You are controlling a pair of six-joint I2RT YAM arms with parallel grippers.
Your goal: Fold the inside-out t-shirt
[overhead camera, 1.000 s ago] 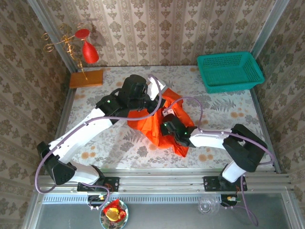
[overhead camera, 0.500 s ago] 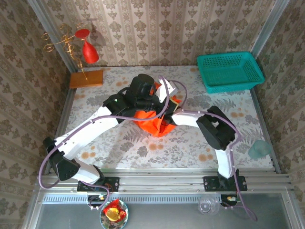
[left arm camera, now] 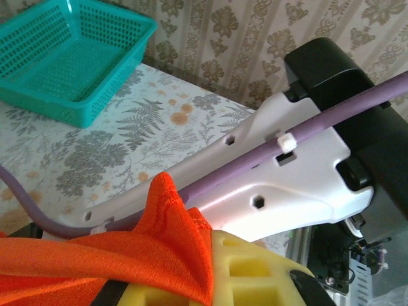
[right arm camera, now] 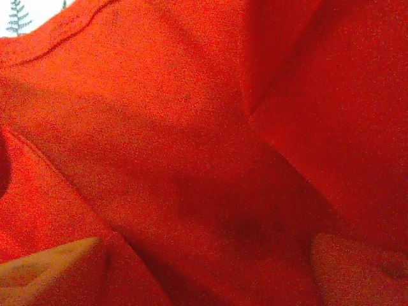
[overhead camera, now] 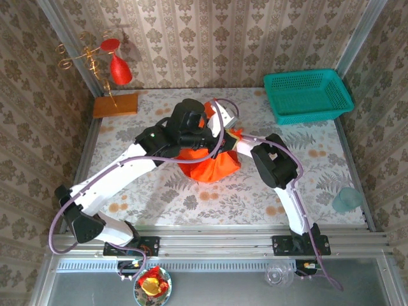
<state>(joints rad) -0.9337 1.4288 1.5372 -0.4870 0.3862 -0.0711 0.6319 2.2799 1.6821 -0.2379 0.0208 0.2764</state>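
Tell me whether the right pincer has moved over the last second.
Yes. The right pincer has swung away from the near rail toward the back wall, ending closer to the teal basket.

Teal basket (overhead camera: 308, 94) at far right corner of floral table (overhead camera: 146, 197). Wooden block (overhead camera: 115, 104) flat at far left corner. Red ornament (overhead camera: 118, 69) on gold stand, upright at block's far edge. Pale cup (overhead camera: 345, 199) just inside right edge. Bowl (overhead camera: 152, 285) and clear glass (overhead camera: 275, 275) below near edge.
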